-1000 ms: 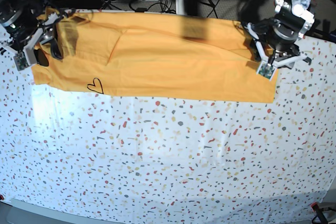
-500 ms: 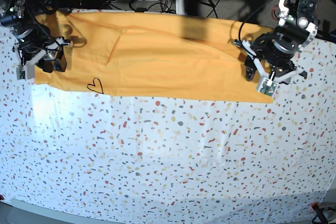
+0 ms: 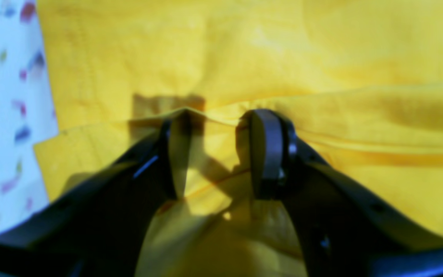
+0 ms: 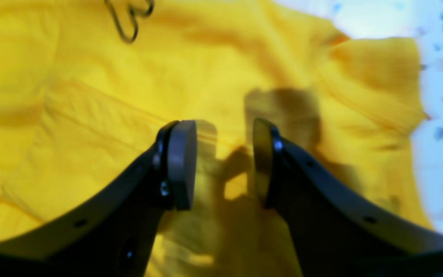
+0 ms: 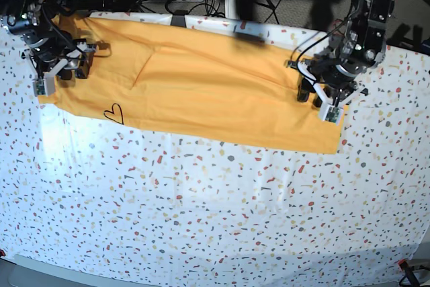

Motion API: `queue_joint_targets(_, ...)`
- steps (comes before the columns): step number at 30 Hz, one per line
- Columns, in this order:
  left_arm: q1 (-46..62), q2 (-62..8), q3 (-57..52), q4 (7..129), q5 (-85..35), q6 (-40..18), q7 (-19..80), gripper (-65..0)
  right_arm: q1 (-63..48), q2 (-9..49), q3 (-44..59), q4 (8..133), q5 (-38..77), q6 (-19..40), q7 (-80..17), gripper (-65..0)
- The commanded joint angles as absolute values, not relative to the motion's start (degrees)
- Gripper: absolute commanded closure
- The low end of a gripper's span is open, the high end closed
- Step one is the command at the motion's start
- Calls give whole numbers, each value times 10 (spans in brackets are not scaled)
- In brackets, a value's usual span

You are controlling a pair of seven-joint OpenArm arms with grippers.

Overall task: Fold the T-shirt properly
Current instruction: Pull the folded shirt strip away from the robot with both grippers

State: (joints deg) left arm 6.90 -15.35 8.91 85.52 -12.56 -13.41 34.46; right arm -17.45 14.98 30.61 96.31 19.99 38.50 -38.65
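Lying as a long folded band across the far side of the speckled desk (image 5: 222, 206), the T-shirt (image 5: 201, 85) has slid toward the right arm's side since a second ago. Left hand (image 3: 215, 154) is open at a ridge of cloth; right hand (image 4: 221, 165) stands apart over it, suggesting repositioning before the next fold.

the t-shirt (image 5: 195, 85) is a plain mustard-yellow one, lying folded into a long band across the far part of the scene, running from far left to right and slanting slightly nearer toward its right end. a small black heart outline (image 5: 113, 112) sits near its left end, close to the near edge. a diagonal crease runs through the left half, and a long fold line crosses toward the right. in the wrist views the cloth looks soft, with layered edges and shallow wrinkles, the top layer a little rumpled.
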Motion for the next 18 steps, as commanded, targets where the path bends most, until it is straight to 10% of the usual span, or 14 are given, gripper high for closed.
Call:
queue_joint_targets(1,79,-148,94,815,-116,-132,458,-258,-161,157,301,953,193,383,-371,-248)
queue_joint_targets(18,-30,-148,94,794,-50,-116,464,-258,41,178,281,738,192,396,-358,-248)
